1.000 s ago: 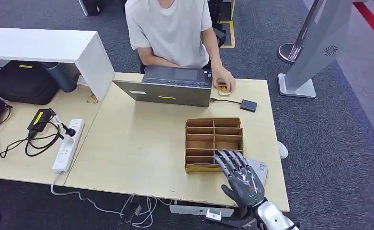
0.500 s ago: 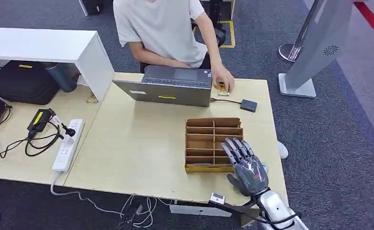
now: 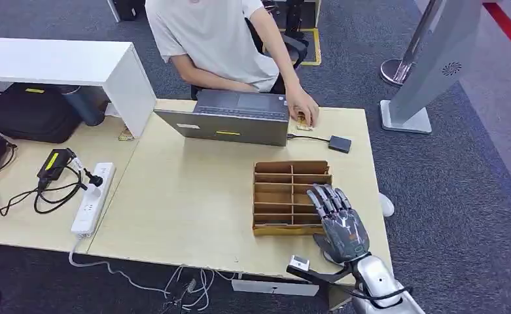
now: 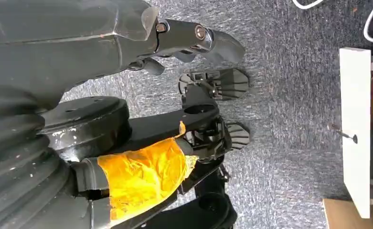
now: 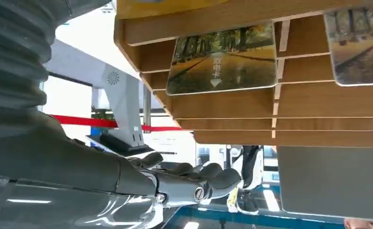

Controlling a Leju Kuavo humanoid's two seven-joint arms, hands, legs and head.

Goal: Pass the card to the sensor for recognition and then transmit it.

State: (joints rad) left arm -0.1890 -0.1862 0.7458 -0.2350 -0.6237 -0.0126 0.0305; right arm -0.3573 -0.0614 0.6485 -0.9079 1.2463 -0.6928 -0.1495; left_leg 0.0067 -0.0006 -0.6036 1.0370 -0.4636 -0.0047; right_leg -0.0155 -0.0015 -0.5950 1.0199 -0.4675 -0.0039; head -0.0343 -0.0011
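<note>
Low at the frame's right, the right hand (image 3: 339, 224) hovers, fingers spread, grasping nothing, beside the rack (image 3: 292, 196). A card (image 5: 221, 58) sits in its slot, unpicked; sensor pass and handover remain. Left hand's state: cannot tell.

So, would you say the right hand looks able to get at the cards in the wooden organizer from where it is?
Probably yes: the right hand hovers open by the organizer, and a card stands exposed in its slot.
</note>
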